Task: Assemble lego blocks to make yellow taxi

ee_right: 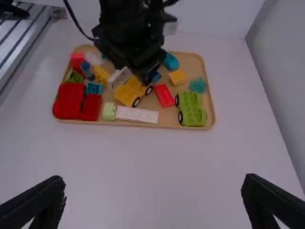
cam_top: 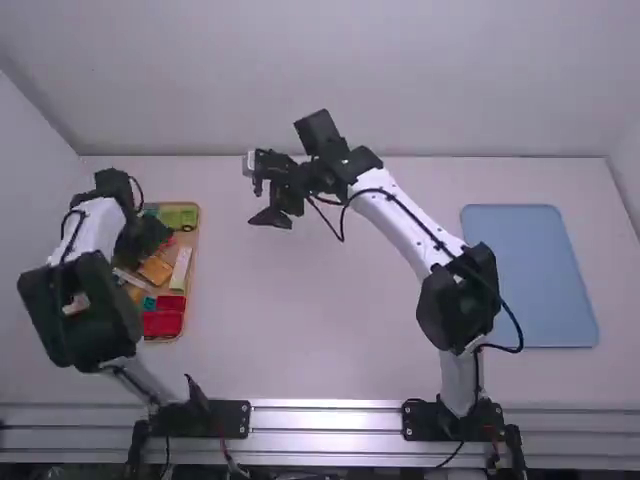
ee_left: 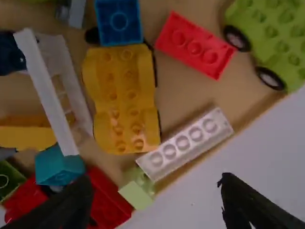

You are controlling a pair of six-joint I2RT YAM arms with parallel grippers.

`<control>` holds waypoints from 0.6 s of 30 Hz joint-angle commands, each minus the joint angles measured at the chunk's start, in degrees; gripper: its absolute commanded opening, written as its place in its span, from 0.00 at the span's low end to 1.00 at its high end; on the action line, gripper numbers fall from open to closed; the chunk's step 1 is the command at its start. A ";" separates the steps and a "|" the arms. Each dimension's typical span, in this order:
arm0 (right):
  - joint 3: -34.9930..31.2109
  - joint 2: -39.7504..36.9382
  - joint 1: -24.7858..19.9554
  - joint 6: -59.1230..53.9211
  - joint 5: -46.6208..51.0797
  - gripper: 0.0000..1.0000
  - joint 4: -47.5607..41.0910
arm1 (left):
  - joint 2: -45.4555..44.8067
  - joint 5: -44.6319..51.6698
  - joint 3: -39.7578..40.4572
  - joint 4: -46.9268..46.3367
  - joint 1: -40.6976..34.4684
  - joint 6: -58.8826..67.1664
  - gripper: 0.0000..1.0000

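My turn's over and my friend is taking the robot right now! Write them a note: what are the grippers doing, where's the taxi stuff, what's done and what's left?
Left gripper: open and empty, above the brick tray.
Right gripper: open and empty, over the middle of the table.
Taxi stuff: the yellow car base with wheels is in the tray, among other bricks.
Done: no finished taxi that I can see.
Left: probably take out the yellow car base, then add bricks to make the taxi.

The wheeled base [ee_left: 122, 102] is yellow, the long brick [ee_left: 183, 143] white, the blank board [cam_top: 530, 275] pale blue.
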 commanded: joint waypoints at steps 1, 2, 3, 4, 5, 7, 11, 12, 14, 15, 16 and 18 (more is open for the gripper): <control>1.57 0.85 -0.44 0.70 -0.17 0.99 0.00 | 1.84 -1.49 0.72 -0.37 0.90 -1.20 0.69; 1.57 0.85 -0.46 0.70 -0.22 0.99 0.00 | 3.17 -1.49 0.72 -0.15 0.96 -1.22 0.68; 1.57 0.85 -0.46 0.70 -0.22 0.99 -0.02 | 3.28 -1.49 0.72 -0.11 0.94 -1.20 0.68; 1.57 0.85 -0.46 0.70 -0.22 0.99 -0.02 | 3.80 -2.38 0.61 0.20 0.68 -1.36 0.65; 1.57 0.85 -0.57 0.70 -0.17 0.99 0.00 | 3.80 -3.85 0.15 0.37 0.59 -2.67 0.67; 1.57 0.85 -0.87 0.70 -0.20 0.99 -0.02 | 3.80 -6.14 -0.20 0.02 0.59 -4.87 0.68; 1.57 0.85 -0.85 0.70 -0.20 0.99 -0.02 | 3.80 -7.45 -2.27 0.39 0.59 -4.87 0.69; 1.57 0.85 -0.85 0.70 -0.22 0.99 0.02 | 3.80 -7.30 -3.02 1.20 0.68 -4.87 0.70; 1.57 0.85 -0.81 0.70 -0.20 0.99 0.00 | 3.80 -6.71 -4.42 3.48 1.09 -4.61 0.71; 1.57 0.85 -0.83 0.70 -0.20 0.99 0.00 | 3.80 -5.79 -5.60 4.96 1.16 -4.33 0.71; 1.57 0.85 -0.83 0.70 -0.17 0.99 -0.02 | 3.80 -4.90 -6.40 6.03 1.38 -3.54 0.70; 1.57 0.85 -0.83 0.70 -0.17 0.99 -0.07 | 3.80 -4.20 -7.32 7.34 1.40 -3.21 0.69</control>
